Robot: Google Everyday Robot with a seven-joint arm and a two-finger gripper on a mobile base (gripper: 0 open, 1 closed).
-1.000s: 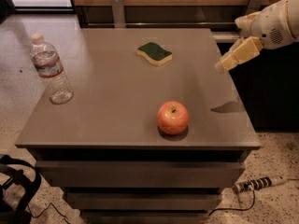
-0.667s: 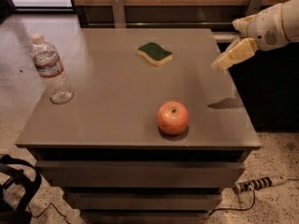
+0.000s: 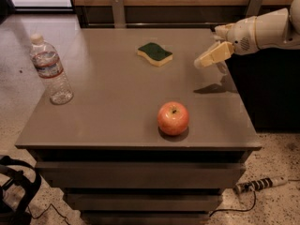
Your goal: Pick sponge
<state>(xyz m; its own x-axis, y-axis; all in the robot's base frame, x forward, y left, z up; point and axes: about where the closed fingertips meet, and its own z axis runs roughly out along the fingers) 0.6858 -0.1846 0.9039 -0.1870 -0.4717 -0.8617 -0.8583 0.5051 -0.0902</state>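
We see the hand hanging in the air over the right side of the surface, toward its far corner, and pointing down and to the left. From this angle we cannot tell how far it is open. It touches nothing and has hold of nothing. Behind it the pale arm reaches in from the right edge of the view. Below the hand its shadow falls on the surface close to the right edge.

The sponge lies flat on the surface to the left of the hand and well apart from it, toward the far side and about mid-width. Its dark green face is up, pale yellow foam shows along the near side, and its outline is wavy.

Nearer to us the apple sits with its stem hollow up, close to the front edge and a little right of the middle, apart from both sponge and hand. At the left edge a clear bottle stands upright with its white cap on, well apart from everything else.

The surface is the grey-brown top of a low unit standing on a speckled floor. A cable with a ribbed end lies on the floor at lower right.
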